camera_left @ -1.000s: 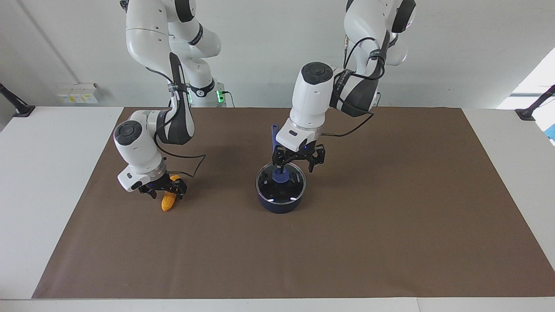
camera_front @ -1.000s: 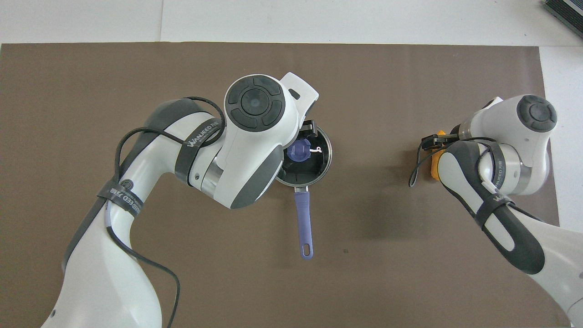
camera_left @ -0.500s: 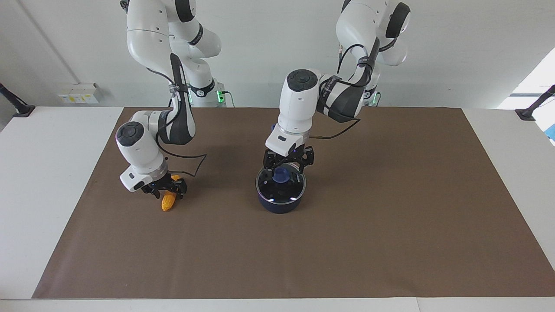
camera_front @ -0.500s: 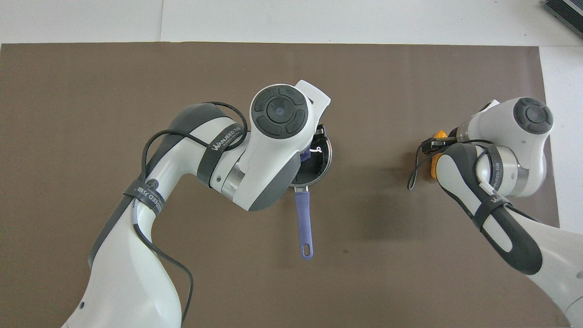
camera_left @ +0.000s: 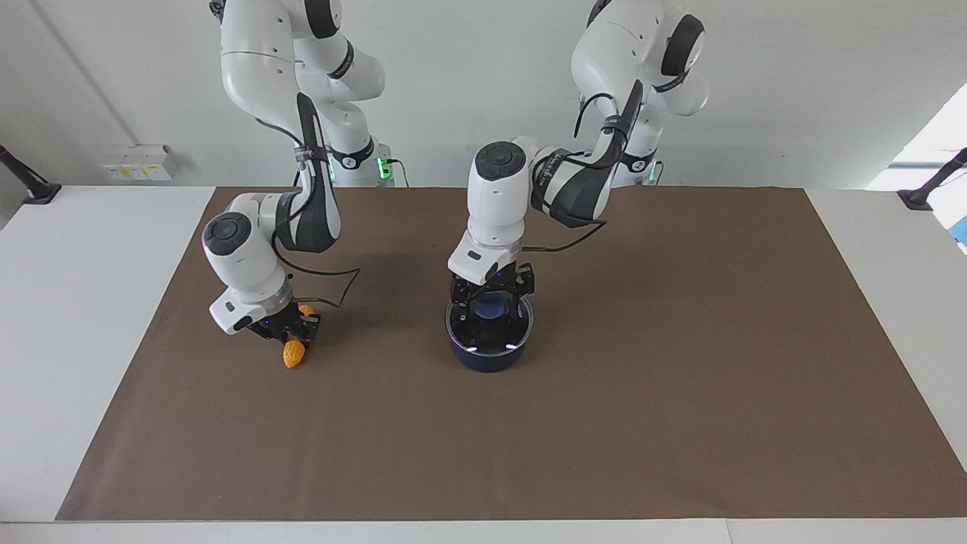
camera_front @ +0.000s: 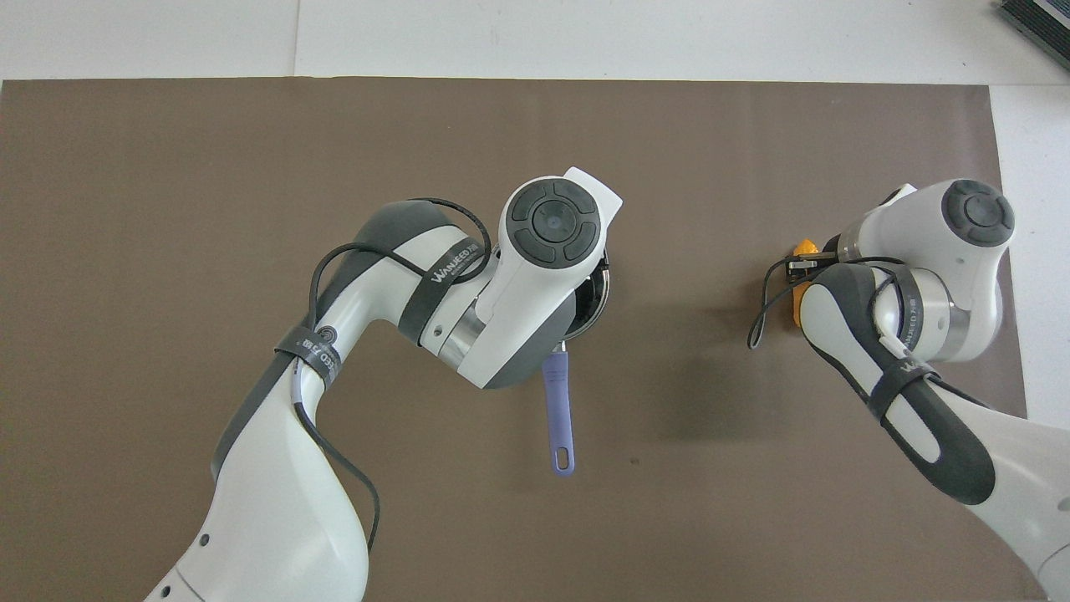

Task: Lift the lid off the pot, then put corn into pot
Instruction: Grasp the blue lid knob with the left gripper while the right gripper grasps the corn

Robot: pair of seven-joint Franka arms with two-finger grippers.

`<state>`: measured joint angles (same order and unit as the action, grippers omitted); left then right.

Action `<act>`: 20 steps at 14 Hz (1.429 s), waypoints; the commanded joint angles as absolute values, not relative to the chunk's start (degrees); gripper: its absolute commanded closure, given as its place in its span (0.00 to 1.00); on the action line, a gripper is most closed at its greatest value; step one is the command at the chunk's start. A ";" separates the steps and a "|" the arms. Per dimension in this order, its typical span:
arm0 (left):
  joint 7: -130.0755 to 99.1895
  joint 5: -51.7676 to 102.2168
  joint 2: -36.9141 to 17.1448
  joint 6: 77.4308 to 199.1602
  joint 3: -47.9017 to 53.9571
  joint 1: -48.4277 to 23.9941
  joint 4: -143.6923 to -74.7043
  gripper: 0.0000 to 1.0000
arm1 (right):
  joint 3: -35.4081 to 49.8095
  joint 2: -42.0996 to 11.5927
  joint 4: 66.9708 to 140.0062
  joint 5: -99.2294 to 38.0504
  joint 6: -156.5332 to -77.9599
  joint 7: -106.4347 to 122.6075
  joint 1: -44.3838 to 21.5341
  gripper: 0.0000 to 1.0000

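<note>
The navy pot [camera_left: 487,353] stands mid-table with the glass lid [camera_left: 508,332] on it; its blue handle [camera_front: 557,410] points toward the robots. My left gripper [camera_left: 491,301] is low over the lid, open, with a finger on each side of the blue knob [camera_left: 492,305]. In the overhead view the left wrist hides the knob and most of the lid, and only the pot's handle and part of the rim [camera_front: 598,288] show. The yellow-orange corn [camera_left: 293,353] lies on the mat toward the right arm's end. My right gripper [camera_left: 293,332] is down on it, shut on its middle. The corn's tip shows in the overhead view [camera_front: 805,247].
A brown mat [camera_left: 680,378] covers the table, with white table top [camera_left: 75,302] around it. A small white box [camera_left: 136,162] sits by the wall at the right arm's end. A black cable [camera_left: 332,276] hangs from the right wrist beside the corn.
My left gripper has moved across and down until it straddles the lid's knob. My right gripper's fingers have drawn in on the corn. The pot and lid have not moved.
</note>
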<state>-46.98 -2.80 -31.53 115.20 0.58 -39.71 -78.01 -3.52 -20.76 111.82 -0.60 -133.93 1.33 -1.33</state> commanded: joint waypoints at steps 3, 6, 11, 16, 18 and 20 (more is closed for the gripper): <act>-47.99 -3.78 -32.17 113.55 -0.26 -40.69 -76.29 0.00 | -3.25 -20.39 112.50 -1.14 -134.38 2.02 -1.23 1.00; -48.08 -3.52 -32.17 113.55 -0.26 -40.69 -76.38 0.04 | -3.25 -20.39 112.50 -1.14 -134.56 1.76 -1.41 1.00; -48.08 -3.43 -32.08 113.55 -0.26 -40.69 -76.46 0.25 | -3.25 -20.30 112.41 -1.14 -134.65 1.76 -1.32 1.00; -48.08 -4.13 -31.99 114.34 -0.26 -40.34 -76.73 0.68 | -3.25 -20.39 112.50 -1.14 -134.65 1.76 -1.41 1.00; -48.69 -3.69 -31.82 113.82 -0.26 -40.69 -76.73 0.68 | -3.25 -20.39 112.50 -1.14 -134.65 1.67 -1.41 1.00; -49.04 -3.95 -31.38 113.64 -0.26 -40.61 -76.73 0.92 | -3.25 -20.39 112.50 -1.14 -134.65 1.67 -1.41 1.00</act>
<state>-47.66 -2.82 -31.53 115.01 0.62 -39.83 -77.58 -3.50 -20.76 111.81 -0.60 -133.93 1.33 -1.46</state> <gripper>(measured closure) 0.366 0.626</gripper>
